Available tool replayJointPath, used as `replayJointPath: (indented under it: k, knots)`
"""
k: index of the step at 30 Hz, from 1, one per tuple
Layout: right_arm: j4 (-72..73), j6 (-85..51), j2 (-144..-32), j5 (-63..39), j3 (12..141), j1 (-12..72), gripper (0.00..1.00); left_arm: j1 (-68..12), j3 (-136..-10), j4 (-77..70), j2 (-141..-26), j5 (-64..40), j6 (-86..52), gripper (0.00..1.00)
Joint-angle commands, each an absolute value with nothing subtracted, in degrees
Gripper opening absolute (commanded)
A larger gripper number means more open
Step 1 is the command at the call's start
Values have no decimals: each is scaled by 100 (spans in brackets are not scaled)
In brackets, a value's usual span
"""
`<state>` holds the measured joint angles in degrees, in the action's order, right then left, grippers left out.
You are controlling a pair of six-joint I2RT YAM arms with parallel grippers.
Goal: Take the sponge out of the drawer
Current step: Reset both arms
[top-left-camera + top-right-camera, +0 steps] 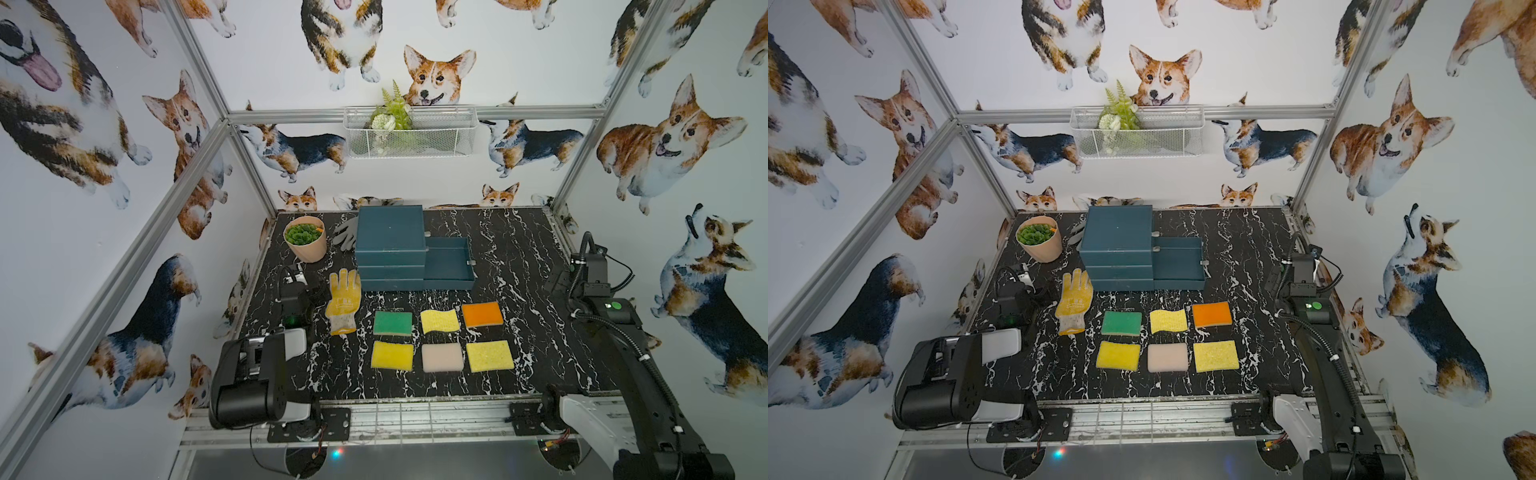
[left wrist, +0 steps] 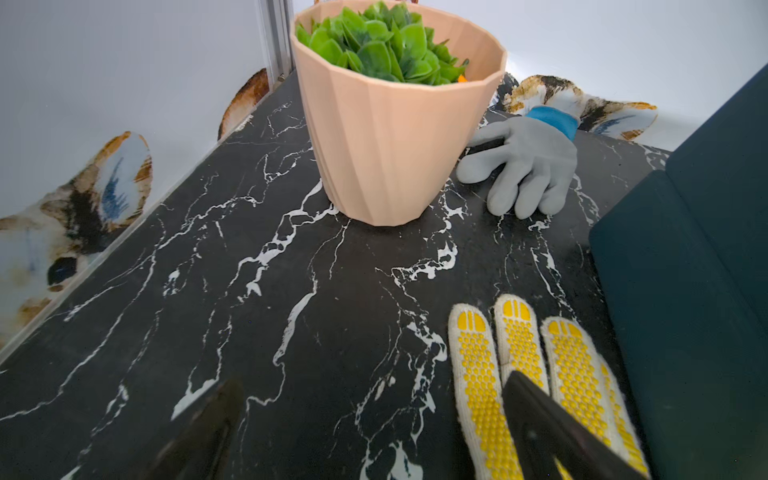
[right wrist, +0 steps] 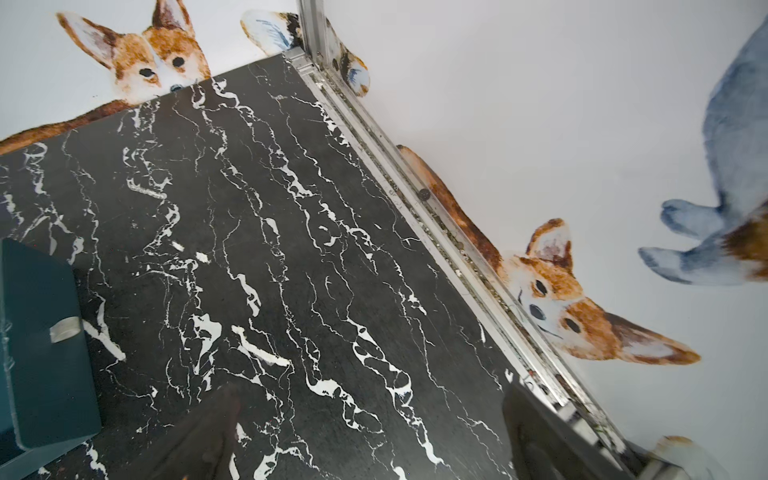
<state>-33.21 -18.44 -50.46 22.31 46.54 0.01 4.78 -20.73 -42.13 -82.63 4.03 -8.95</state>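
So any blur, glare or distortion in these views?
Left wrist: left end effector fingers soft, pot sharp. Right wrist: right end effector fingers blurred, table crisp. Both top views: wide-angle splay of frame posts, small coloured flare at the near edge.

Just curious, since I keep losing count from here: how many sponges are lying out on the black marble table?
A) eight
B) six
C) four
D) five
B: two rows of three lie on the table. The far row has the green sponge, wavy yellow sponge and orange sponge. The near row has the thick yellow sponge, beige sponge and flat yellow sponge.
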Motion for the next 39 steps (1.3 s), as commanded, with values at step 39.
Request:
replayJointPath:
  k: [39]
  knots:
    - [3977, -309, -7562, -317, 1864, -117, 100, -476, -2201, -5268, -8991, 1000, 88, 100]
